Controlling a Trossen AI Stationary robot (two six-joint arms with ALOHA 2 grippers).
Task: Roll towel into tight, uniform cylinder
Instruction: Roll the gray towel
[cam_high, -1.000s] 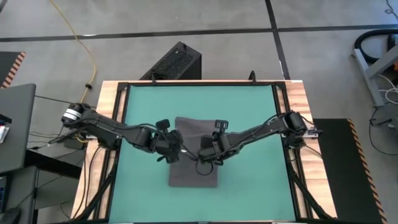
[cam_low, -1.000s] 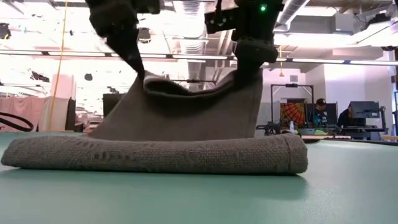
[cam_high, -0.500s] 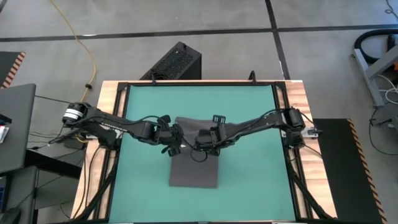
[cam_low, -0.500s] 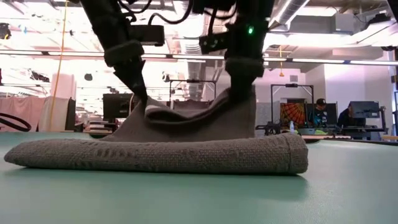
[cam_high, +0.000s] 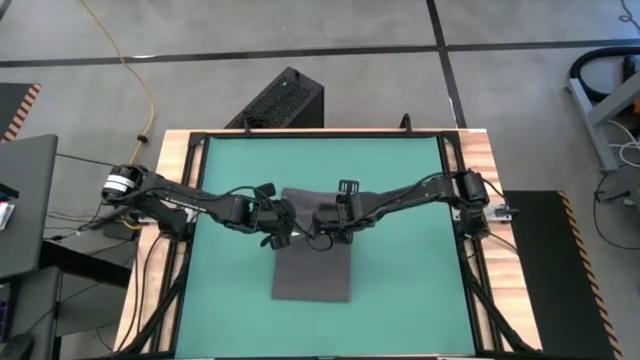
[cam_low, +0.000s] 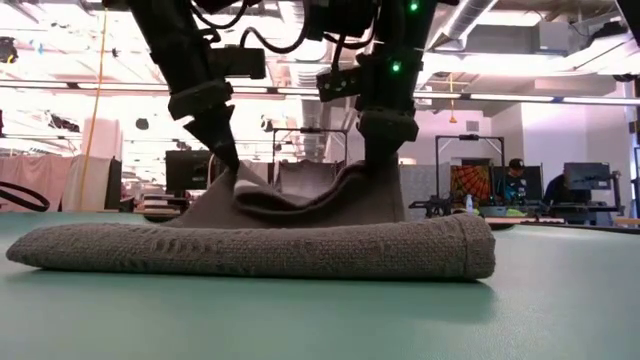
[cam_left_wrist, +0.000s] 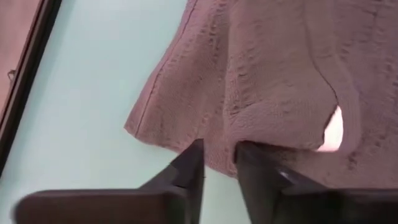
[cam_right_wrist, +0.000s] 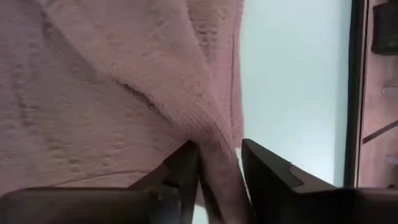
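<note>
Low view: both grippers, left (cam_low: 228, 165) and right (cam_low: 383, 170), pinch the towel's (cam_low: 260, 248) lifted far edge between narrow jaws, above its roll.

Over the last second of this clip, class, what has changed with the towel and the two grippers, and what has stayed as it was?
The left gripper and right gripper have come down and moved towards the far side of the table, so the lifted edge of the towel now sags low over the rest of it. Cloth sits between each pair of fingers. The towel's near fold on the teal mat has stayed put.
</note>
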